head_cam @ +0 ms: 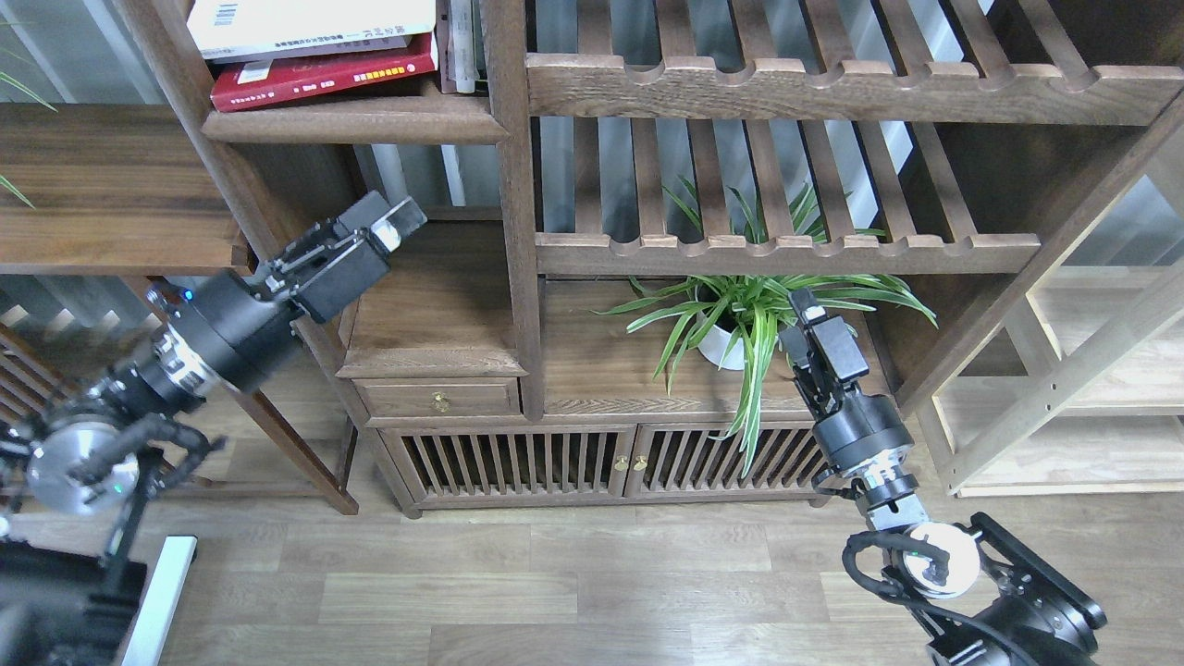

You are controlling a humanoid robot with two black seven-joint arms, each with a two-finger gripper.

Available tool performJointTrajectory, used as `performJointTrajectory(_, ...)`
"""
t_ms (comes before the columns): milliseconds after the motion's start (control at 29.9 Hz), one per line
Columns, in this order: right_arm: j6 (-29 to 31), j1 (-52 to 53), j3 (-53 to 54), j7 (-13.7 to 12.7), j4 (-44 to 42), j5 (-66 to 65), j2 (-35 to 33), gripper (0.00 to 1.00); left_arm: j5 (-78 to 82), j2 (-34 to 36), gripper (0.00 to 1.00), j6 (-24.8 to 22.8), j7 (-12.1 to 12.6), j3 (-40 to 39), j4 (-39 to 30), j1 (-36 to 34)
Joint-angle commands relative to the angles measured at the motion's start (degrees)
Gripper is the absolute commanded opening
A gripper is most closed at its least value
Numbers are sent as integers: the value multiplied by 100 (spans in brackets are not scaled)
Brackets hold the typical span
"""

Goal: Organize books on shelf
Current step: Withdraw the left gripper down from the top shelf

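Three books lie stacked flat on the shelf (356, 125) at the top left. The dark red book (324, 79) is at the bottom, the white-lavender book (305, 46) lies on it, and a book showing a white back with a barcode (314, 14) is on top. My left gripper (400, 222) is well below the shelf, in front of the compartment above the drawer. Its fingers are together and it holds nothing. My right gripper (807, 313) is low on the right, beside the plant, with its fingers together and empty.
Thin upright books (460, 46) stand right of the stack against a post (509, 185). A potted spider plant (740, 324) touches my right gripper. Slatted racks (786, 250) fill the upper right. A brass-knobbed drawer (439, 400) and a side table (111, 185) sit at left.
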Motion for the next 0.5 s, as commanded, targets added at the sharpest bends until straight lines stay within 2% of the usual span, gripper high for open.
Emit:
performJointTrajectory(0,0,29,-28,-3,251,-10,-18,99,-329,-455,90,-2,-3,83,229,84)
performJointTrajectory(468,0,38,-63,-3,243,-18,149,99,-1333,-527,93,-2,-12,681,933,75)
